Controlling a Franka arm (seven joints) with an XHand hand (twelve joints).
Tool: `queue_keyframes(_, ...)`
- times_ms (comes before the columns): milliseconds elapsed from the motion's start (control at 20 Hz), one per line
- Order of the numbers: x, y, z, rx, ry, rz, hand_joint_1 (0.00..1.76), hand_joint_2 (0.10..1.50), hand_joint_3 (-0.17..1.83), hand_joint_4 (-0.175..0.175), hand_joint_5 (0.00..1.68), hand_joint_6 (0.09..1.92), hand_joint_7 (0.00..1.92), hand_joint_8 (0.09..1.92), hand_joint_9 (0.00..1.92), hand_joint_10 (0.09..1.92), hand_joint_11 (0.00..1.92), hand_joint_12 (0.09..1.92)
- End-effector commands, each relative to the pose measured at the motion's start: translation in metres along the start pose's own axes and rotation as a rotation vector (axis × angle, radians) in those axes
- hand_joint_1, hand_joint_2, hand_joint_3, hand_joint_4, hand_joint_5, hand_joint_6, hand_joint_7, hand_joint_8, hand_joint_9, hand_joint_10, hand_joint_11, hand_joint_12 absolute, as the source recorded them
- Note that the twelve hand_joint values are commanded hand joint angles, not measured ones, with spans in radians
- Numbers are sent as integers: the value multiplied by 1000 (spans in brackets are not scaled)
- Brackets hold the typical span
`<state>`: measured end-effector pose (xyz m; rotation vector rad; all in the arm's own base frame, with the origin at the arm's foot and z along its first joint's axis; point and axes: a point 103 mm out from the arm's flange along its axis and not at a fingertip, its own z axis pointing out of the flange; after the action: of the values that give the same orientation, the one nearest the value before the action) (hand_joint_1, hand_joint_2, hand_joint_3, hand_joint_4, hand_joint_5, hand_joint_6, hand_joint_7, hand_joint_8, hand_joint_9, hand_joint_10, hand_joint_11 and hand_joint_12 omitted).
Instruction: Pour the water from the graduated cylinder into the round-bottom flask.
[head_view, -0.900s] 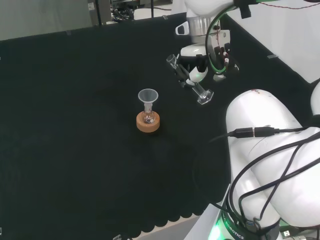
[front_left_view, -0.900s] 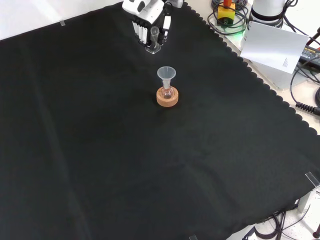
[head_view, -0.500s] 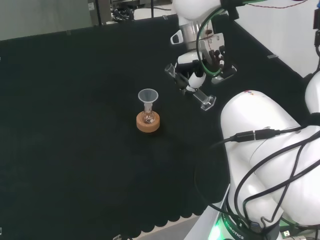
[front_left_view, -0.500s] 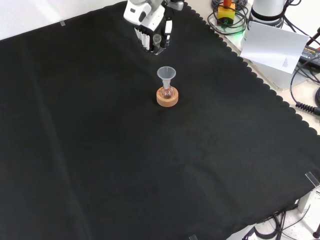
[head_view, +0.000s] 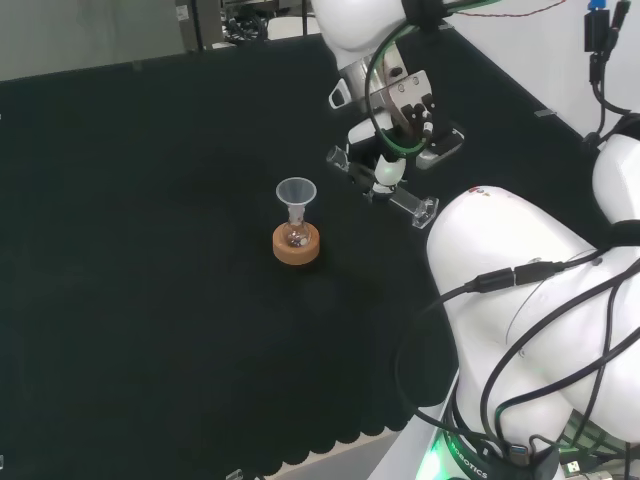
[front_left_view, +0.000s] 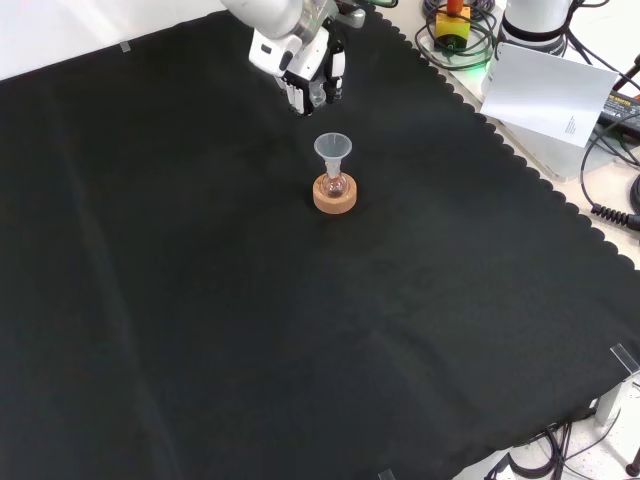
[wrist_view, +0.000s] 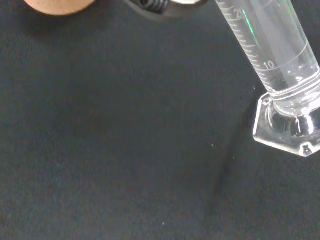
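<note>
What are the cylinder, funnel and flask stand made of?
Graduated cylinder: clear glass or hard plastic, glossy; printed scale lines and a see-through hexagonal foot show in the wrist view.
Funnel: translucent, milky, probably plastic.
Stand under the round-bottom flask: matt tan ring, looks like cork.
The flask is clear, likely glass.

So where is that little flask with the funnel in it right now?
In the head view the round-bottom flask sits in its cork ring mid-cloth, funnel on top, down-left of the hand holding the tilted graduated cylinder.
</note>
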<state>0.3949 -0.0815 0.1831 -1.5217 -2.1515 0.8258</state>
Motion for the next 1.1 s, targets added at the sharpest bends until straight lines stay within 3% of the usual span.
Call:
queue_keyframes(50, -3, -3, -2, 65, -47, 41, 1224, 1103, -4, 43, 1017, 981, 1024, 936, 1420, 87, 1225, 821)
queue_keyframes(1100, 24, 2, -15, 258, -143, 69, 1230, 1095, -6, 33, 1051, 956, 1030, 902, 1426, 87, 1230, 805)
